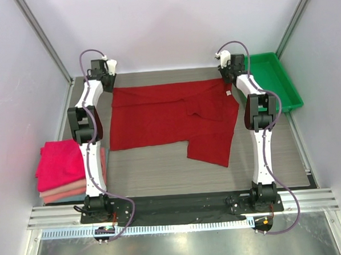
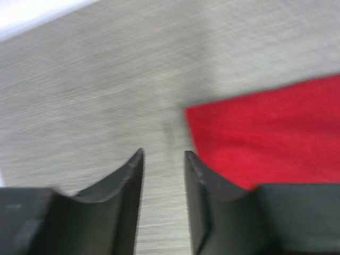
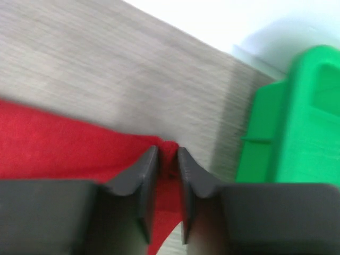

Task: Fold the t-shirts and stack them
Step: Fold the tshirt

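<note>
Here the crimson t-shirt (image 1: 158, 114) lies spread, partly folded over, on the far half of our worktop (image 1: 161, 168). Our left tool (image 2: 163, 159) hangs released over bare surface just beside the shirt's corner. Our right tool (image 3: 167, 151) stands narrowly parted at the opposite corner, and we cannot tell whether it grips. The stack of folded pink shirts (image 1: 61, 162) sits at the left edge, and the green tray (image 1: 271, 79) is at the far right.

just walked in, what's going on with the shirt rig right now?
Both arms reach to the far edge of the table, one at each far corner of the red t-shirt, which lies spread out, unevenly. The left gripper is open over bare table beside its corner; the right gripper has its jaws narrowly apart with the corner at their tips. Neither is clamping cloth. Folded pink shirts are stacked at the near left.
</note>
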